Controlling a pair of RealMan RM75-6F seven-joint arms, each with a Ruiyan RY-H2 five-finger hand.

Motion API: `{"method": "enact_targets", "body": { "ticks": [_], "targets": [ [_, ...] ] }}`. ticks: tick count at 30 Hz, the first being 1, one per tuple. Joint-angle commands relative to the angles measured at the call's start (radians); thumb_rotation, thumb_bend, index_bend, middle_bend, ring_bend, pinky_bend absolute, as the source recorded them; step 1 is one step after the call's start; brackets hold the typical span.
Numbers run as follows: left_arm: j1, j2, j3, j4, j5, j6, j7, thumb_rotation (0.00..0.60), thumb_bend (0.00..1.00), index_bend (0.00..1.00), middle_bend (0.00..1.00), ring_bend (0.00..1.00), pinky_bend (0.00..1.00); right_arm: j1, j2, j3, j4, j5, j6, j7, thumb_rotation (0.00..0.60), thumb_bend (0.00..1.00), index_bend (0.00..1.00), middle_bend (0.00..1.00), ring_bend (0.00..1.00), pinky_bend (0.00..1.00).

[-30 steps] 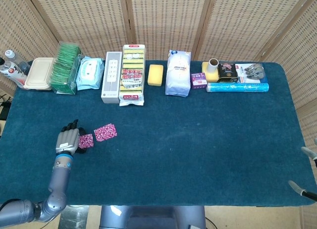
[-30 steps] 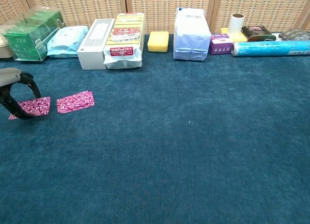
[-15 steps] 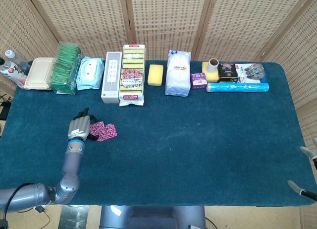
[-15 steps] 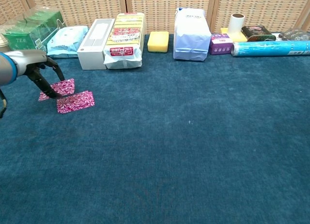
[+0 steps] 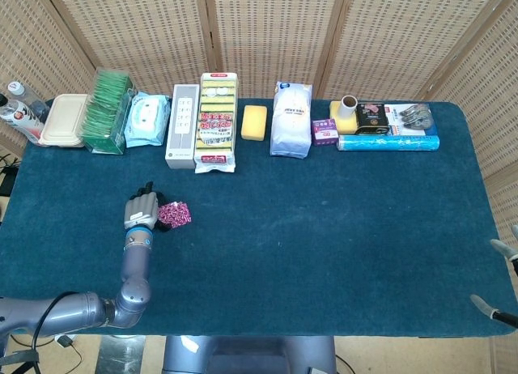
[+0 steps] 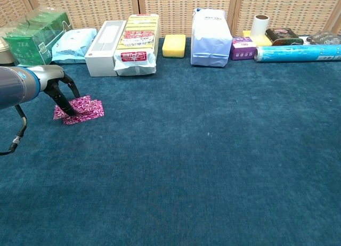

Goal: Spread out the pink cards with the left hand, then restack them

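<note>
Two pink patterned cards point(image 5: 177, 214) lie overlapped on the blue cloth at the left, one partly on top of the other point(image 6: 89, 108). My left hand point(image 5: 141, 209) sits at their left edge, its dark fingers point(image 6: 66, 101) reaching down and pressing on the upper card. In the head view, only the fingertips of my right hand point(image 5: 500, 280) show at the far right edge, off the table's corner. They are spread and hold nothing. The chest view does not show that hand.
A row of goods lines the table's back edge: a green tea box point(image 6: 33, 37), a wipes pack point(image 6: 74, 43), a white box point(image 6: 104, 41), a sponge pack point(image 6: 138, 43), a yellow sponge point(image 6: 173, 45), a white bag point(image 6: 211, 37) and a blue roll point(image 6: 298, 52).
My left hand has slid one pink card to the right, up to the other. The cards lay apart a second ago and now overlap. The right hand has not moved.
</note>
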State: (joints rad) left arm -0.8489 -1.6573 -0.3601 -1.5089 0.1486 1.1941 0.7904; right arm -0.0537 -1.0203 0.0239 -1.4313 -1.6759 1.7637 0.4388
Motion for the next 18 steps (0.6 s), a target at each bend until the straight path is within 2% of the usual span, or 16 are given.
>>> {"method": "enact_targets", "body": {
  "ticks": [1,8,18],
  "targets": [
    [0.001,-0.004,0.001,0.004,0.008,0.002,-0.005,0.6,0.34,0.37,0.0,0.0,0.11,0.0,0.0,-0.001,0.001,0.0,-0.001,0.001,0.6,0.0,0.16,0.0,0.0,0.0],
    [0.005,-0.016,-0.015,0.026,0.013,-0.026,-0.04,0.6,0.27,0.37,0.0,0.0,0.12,0.001,0.0,-0.002,0.001,-0.004,0.001,0.001,0.6,0.0,0.16,0.0,0.0,0.0],
    [-0.011,-0.037,-0.013,0.035,0.024,-0.032,-0.039,0.6,0.27,0.36,0.0,0.0,0.12,0.001,0.001,-0.004,-0.001,-0.006,0.002,0.004,0.6,0.0,0.16,0.0,0.0,0.0]
  ]
}}
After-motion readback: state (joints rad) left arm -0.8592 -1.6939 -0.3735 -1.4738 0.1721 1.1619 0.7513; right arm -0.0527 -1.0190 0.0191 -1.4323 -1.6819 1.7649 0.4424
